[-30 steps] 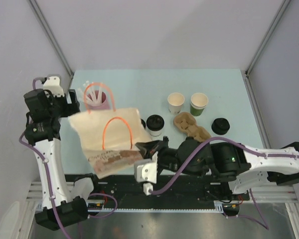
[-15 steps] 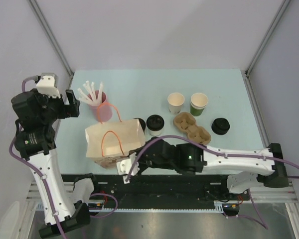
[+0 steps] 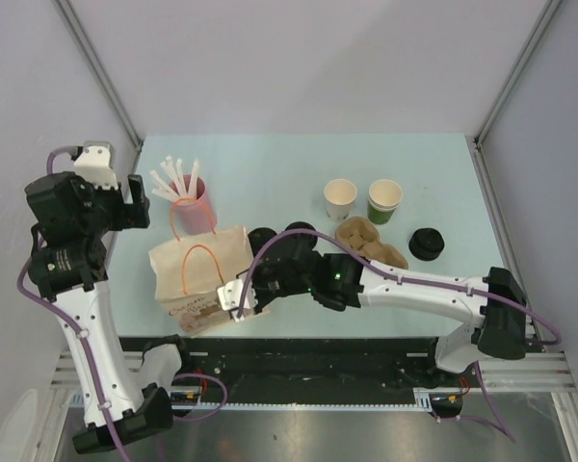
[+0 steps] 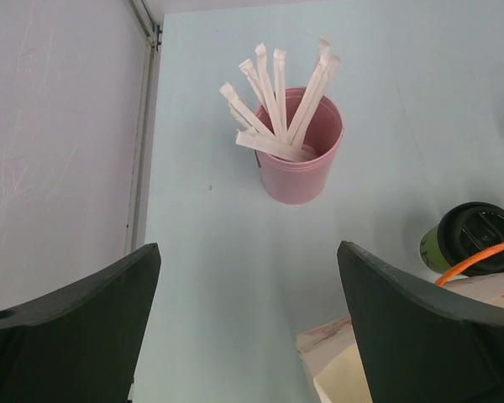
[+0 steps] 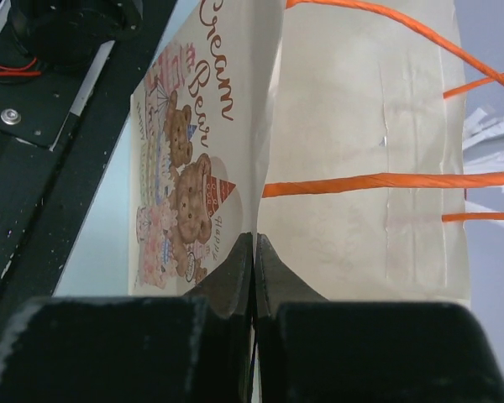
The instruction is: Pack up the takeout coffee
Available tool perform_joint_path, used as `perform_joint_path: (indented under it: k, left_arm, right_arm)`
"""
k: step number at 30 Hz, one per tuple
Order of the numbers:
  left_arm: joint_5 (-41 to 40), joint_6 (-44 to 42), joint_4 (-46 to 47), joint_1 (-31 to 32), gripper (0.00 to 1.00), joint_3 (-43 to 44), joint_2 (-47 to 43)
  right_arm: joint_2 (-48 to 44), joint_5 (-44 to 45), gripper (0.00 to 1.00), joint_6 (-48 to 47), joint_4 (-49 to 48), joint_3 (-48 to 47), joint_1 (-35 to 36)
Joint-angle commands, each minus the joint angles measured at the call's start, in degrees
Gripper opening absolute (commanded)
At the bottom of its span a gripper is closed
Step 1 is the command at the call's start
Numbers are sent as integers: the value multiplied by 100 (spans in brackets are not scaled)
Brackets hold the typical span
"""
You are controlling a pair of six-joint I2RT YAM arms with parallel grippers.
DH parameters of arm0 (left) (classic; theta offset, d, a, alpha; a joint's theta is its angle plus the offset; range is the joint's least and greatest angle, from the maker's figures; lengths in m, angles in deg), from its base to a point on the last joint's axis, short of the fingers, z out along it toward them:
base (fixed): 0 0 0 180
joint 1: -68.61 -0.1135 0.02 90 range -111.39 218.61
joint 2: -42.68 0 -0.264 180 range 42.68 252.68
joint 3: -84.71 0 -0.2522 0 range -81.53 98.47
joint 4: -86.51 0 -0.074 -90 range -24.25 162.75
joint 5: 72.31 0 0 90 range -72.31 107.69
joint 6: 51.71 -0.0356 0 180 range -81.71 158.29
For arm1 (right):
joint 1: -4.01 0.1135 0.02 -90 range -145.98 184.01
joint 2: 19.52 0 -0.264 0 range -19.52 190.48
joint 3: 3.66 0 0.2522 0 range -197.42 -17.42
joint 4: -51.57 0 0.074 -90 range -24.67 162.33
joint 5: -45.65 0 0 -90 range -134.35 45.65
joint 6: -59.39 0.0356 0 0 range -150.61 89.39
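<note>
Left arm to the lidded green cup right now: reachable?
Probably not cleanly. The lidded green cup stands beside the paper bag, the bag's orange handle crossing it in the left wrist view, and the right arm crowds that spot, the right tool shut on the bag.

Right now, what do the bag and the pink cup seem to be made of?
Bag: matte cream paper, it seems; it shows creases, a sharp fold and print. Pink cup: probably smooth plastic, judging by its even colour and rounded rim.
</note>
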Motion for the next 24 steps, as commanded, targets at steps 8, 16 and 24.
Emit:
perform_joint_path:
  k: [8, 16, 24]
  left_arm:
    - [203, -465, 30, -51, 92, -41, 97]
    - [361, -491, 21, -51, 92, -146, 80]
    - [379, -492, 21, -51, 92, -94, 97]
  right_arm:
    - [166, -403, 13, -174, -440, -23, -158]
    - [-220, -122, 66, 528, -466, -23, 53]
    - [-1195, 545, 100, 2126, -739, -32, -52]
